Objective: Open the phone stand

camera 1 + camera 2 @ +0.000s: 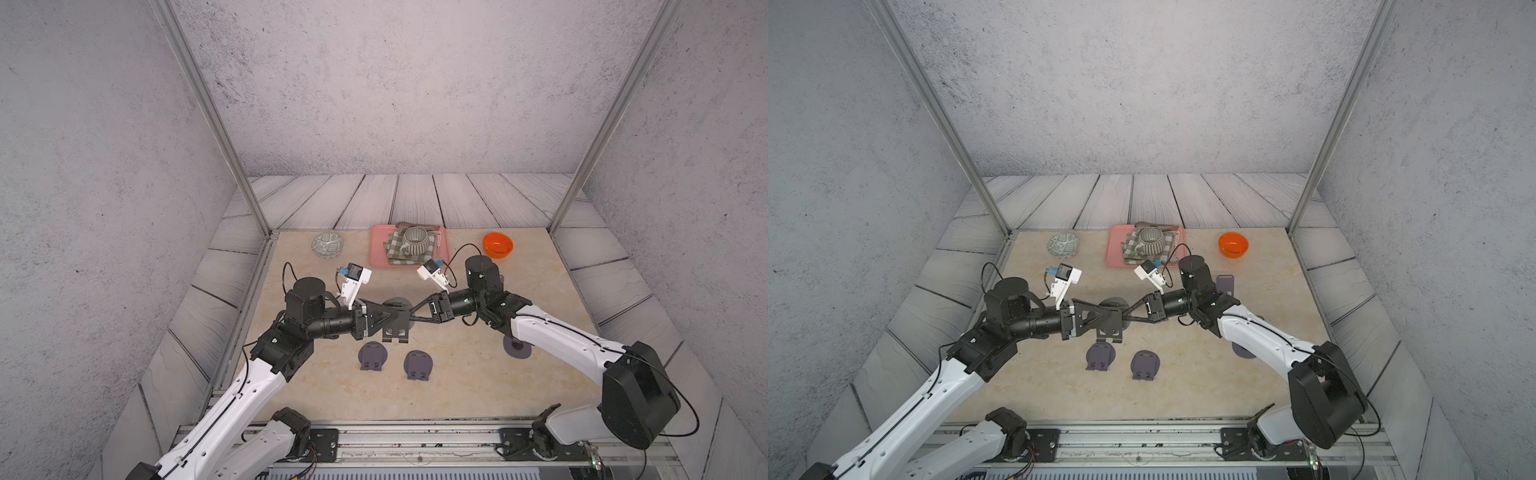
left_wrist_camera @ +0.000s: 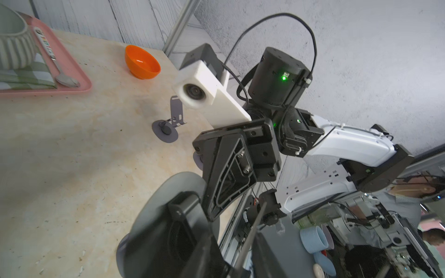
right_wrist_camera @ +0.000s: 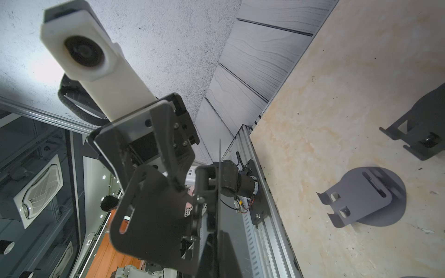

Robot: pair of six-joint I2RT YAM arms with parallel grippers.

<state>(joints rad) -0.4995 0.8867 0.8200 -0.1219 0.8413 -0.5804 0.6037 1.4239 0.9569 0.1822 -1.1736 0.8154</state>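
A dark phone stand (image 1: 395, 332) hangs in the air over the middle of the table, between both arms. Its round base (image 1: 398, 303) points to the back and its hooked plate hangs toward the front. My left gripper (image 1: 390, 317) comes in from the left and is closing on the stand's thin plate (image 2: 250, 233), which shows edge-on between its fingers. From the right, my right gripper (image 1: 411, 316) is shut on the stand's other part, a thin edge (image 3: 219, 163) in its own view. The slotted plate (image 3: 144, 211) faces the right wrist camera.
Two more grey stands (image 1: 372, 355) (image 1: 418, 365) lie in front of the held one, another (image 1: 516, 347) sits under the right arm, and an upright one (image 1: 1225, 284) stands behind it. At the back are a patterned bowl (image 1: 327, 245), a pink tray (image 1: 376, 259) with a cup (image 1: 415, 241), and an orange bowl (image 1: 497, 245).
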